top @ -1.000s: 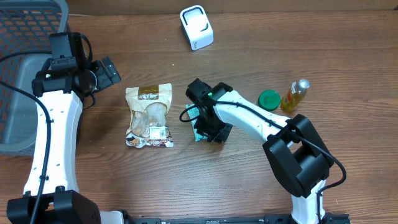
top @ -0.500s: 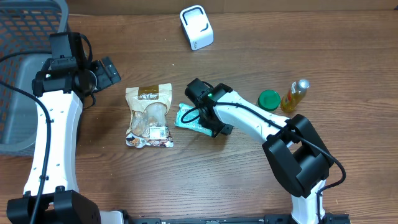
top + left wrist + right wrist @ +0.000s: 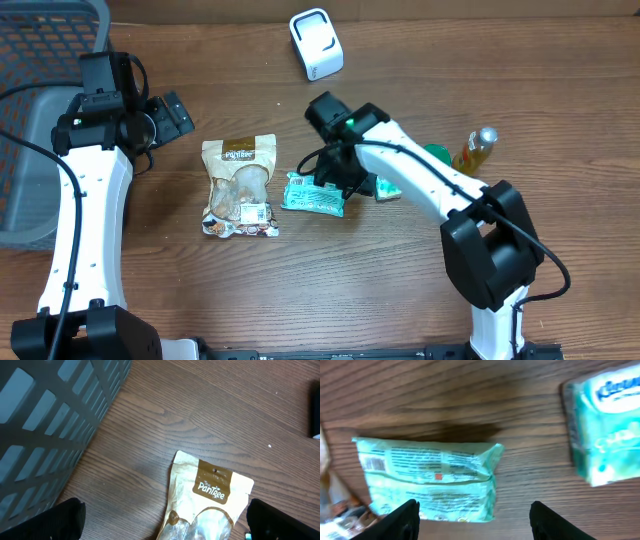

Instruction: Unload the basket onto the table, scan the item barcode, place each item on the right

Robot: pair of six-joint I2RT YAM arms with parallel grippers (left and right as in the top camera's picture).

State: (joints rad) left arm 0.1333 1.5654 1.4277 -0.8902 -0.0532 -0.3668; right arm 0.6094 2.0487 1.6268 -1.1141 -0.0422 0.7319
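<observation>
A teal wipes packet [image 3: 313, 195] lies flat on the table, just right of a tan snack pouch [image 3: 240, 187]. In the right wrist view the packet [image 3: 427, 477] shows printed text and a small barcode [image 3: 374, 464] at its left end. My right gripper [image 3: 355, 185] hovers open over the packet's right end, its gripper [image 3: 475, 522] holding nothing. A white scanner [image 3: 316, 44] stands at the far edge. My left gripper [image 3: 170, 115] is open above the pouch's top [image 3: 215, 487], its gripper [image 3: 165, 525] empty.
A grey basket [image 3: 40, 120] fills the left side and shows as its wall [image 3: 45, 425] in the left wrist view. A green lid [image 3: 435, 155] and a small bottle [image 3: 475, 152] stand to the right. A Kleenex pack [image 3: 607, 425] lies beside the teal packet.
My right gripper has opened and let go of the teal packet, which now lies flat, then drawn back toward the far side. The left arm has not moved.
</observation>
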